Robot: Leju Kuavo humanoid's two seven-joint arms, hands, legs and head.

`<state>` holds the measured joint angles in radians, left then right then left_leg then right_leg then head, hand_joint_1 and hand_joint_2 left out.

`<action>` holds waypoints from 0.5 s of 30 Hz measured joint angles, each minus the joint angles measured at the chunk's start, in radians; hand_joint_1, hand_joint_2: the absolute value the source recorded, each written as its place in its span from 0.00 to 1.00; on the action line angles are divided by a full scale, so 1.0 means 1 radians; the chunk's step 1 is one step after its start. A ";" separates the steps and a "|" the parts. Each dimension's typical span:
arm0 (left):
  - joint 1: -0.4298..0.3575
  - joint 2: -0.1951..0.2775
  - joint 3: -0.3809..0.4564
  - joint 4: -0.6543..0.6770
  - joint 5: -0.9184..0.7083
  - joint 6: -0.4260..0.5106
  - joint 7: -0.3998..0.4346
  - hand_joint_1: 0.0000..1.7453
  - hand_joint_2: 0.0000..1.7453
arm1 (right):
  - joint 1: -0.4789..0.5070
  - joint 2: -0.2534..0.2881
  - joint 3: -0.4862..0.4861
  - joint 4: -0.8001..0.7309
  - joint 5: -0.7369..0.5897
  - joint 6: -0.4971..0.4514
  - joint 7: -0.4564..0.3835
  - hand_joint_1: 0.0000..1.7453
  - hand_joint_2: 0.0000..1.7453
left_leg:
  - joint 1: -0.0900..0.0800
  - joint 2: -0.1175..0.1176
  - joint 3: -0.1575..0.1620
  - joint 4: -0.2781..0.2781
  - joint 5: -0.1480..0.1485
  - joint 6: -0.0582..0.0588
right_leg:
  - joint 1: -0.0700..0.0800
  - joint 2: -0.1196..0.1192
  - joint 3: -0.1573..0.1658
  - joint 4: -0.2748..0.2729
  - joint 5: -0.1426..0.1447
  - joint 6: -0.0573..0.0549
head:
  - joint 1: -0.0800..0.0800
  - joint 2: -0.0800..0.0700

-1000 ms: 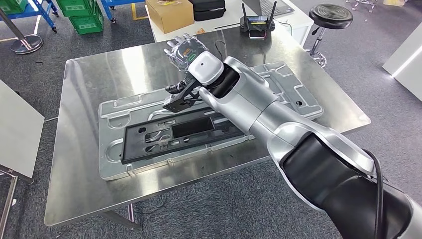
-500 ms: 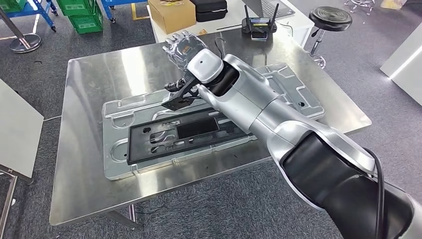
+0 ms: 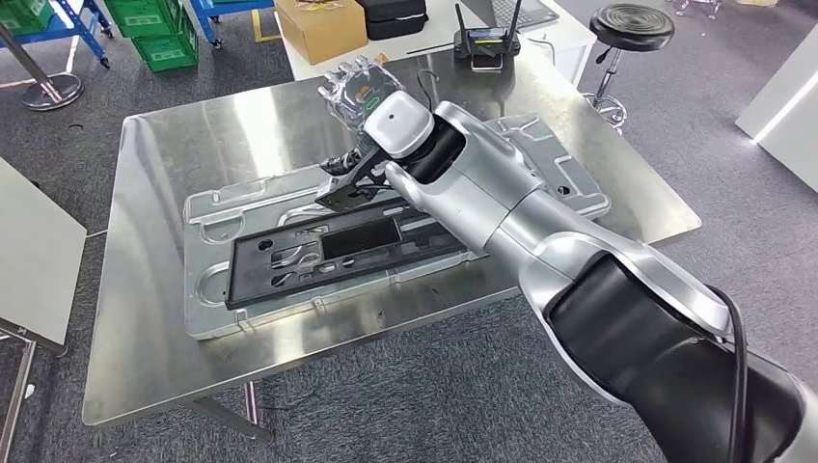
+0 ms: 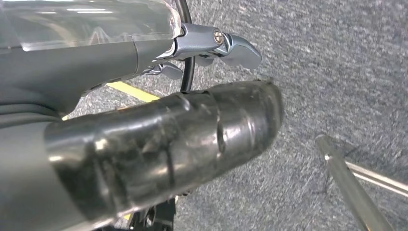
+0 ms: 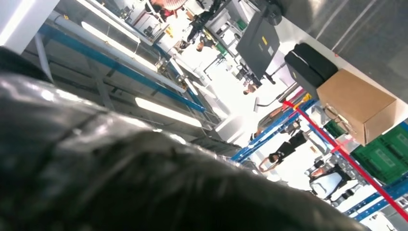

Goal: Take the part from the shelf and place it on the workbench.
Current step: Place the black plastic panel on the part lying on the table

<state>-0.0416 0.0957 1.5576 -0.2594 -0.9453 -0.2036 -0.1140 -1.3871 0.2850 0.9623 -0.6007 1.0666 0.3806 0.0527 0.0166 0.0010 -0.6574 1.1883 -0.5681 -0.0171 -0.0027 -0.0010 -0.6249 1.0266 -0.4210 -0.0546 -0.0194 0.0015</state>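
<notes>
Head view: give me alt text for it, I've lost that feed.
The robot's right arm reaches over a steel workbench, its right hand raised above the far side and holding nothing. A long black part lies flat on a silver metal panel on the bench. A cardboard box sits beyond.

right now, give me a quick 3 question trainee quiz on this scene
1. True or false: the black part lies flat on the silver panel on the workbench.
2. Multiple choice: which arm reaches over the workbench? A) left B) right C) both
3. Fill in: the cardboard box sits on the white table ______ the workbench.

Key:
1. True.
2. B. The right hand is raised above the far part of the workbench, holding nothing; the left hand hangs over the carpet.
3. Beyond.
</notes>
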 joint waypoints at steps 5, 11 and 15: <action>-0.002 0.000 0.000 0.000 0.000 -0.002 0.004 0.00 0.00 | -0.001 0.000 0.000 0.000 0.000 0.001 0.001 0.00 0.00 | 0.011 0.000 0.060 -0.006 0.017 -0.011 | 0.002 0.000 -0.043 0.007 0.032 0.009 | 0.000 0.000; -0.004 0.000 0.000 0.000 -0.001 0.000 0.008 0.00 0.00 | -0.007 -0.004 0.000 -0.002 0.000 0.002 0.002 0.00 0.00 | 0.001 -0.007 0.146 -0.180 0.063 0.011 | 0.000 0.003 -0.067 0.013 0.067 0.043 | 0.001 0.000; -0.005 0.001 0.000 0.000 0.001 0.000 0.007 0.00 0.00 | -0.007 -0.018 0.000 -0.007 -0.004 0.012 -0.002 0.00 0.00 | -0.003 0.001 0.103 -0.181 0.106 0.041 | -0.003 0.004 -0.120 0.161 -0.088 0.053 | 0.001 0.000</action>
<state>-0.0461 0.0967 1.5578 -0.2594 -0.9444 -0.2041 -0.1069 -1.3946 0.2674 0.9621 -0.6080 1.0621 0.3928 0.0511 0.0136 0.0023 -0.5543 1.0072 -0.4618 0.0238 -0.0057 0.0027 -0.7451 1.1876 -0.5088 -0.0020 -0.0181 0.0015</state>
